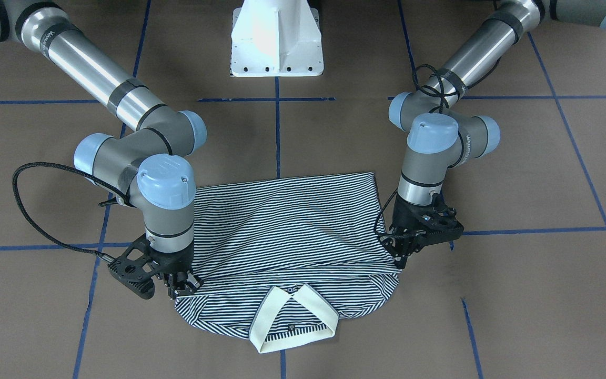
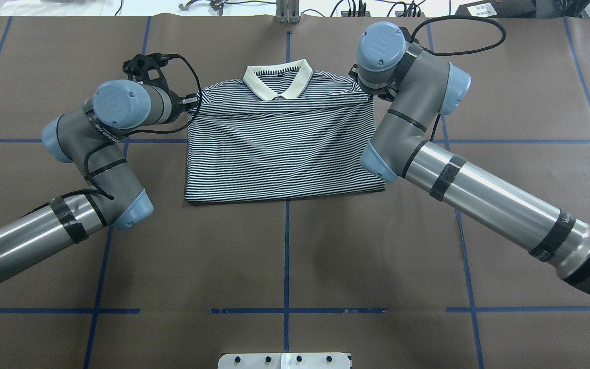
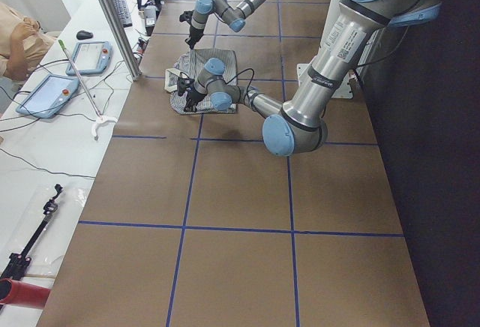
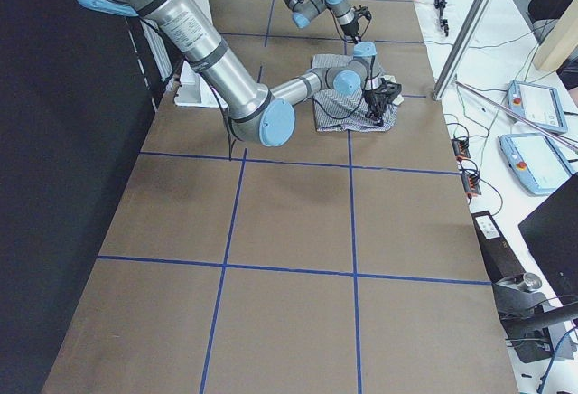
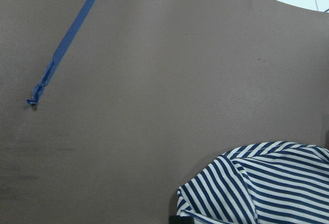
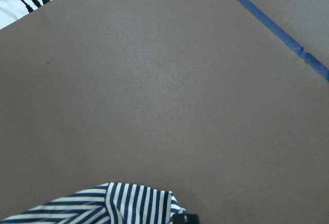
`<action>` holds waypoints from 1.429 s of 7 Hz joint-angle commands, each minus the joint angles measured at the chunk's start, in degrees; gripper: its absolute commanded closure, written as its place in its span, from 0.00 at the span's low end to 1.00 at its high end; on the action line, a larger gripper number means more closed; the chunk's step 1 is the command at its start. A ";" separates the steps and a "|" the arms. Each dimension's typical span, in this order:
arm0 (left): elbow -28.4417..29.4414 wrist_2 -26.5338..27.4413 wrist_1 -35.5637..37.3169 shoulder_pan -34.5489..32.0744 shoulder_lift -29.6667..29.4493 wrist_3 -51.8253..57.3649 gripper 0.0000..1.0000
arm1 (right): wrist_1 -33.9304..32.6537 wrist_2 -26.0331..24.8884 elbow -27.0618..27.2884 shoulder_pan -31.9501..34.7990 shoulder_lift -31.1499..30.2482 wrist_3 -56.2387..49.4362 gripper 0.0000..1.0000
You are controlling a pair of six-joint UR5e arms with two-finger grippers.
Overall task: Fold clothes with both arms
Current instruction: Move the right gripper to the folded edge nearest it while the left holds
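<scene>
The striped polo shirt (image 1: 292,226) (image 2: 279,148) lies on the brown table, its lower part folded up toward the cream collar (image 1: 292,316) (image 2: 277,82) at the far edge. My left gripper (image 1: 399,257) (image 2: 192,101) is down at one upper corner of the fold and looks shut on the fabric. At the opposite corner my right gripper (image 1: 183,287) also looks shut on the shirt; in the overhead view its wrist hides it. Each wrist view shows only bunched striped cloth (image 5: 257,183) (image 6: 113,203) at the bottom edge.
The white pedestal base (image 1: 276,42) (image 2: 285,360) stands on the robot's side of the table. Blue tape lines (image 2: 287,256) cross the brown surface. Beyond the far edge, a white bench holds tablets (image 3: 49,94) (image 4: 537,105) and cables; a person sits there.
</scene>
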 commanded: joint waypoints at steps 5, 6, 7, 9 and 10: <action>-0.05 0.00 -0.43 0.01 0.03 0.09 0.42 | 7.22 0.05 -3.58 0.10 0.19 0.26 0.00; -0.13 -0.09 -0.96 -0.08 0.03 0.00 0.42 | 7.22 1.18 -1.40 0.36 -0.16 0.00 0.00; -0.22 -0.18 -2.71 -0.26 0.12 0.00 0.42 | 6.79 3.54 0.88 0.80 -0.60 -0.01 0.00; -1.36 -0.44 -5.09 -0.61 0.29 0.00 0.42 | 6.34 9.53 14.18 1.42 -9.50 0.08 0.00; -2.84 -0.53 -5.36 -0.61 1.69 0.00 0.42 | 6.43 9.37 22.27 -1.02 -15.92 1.04 0.00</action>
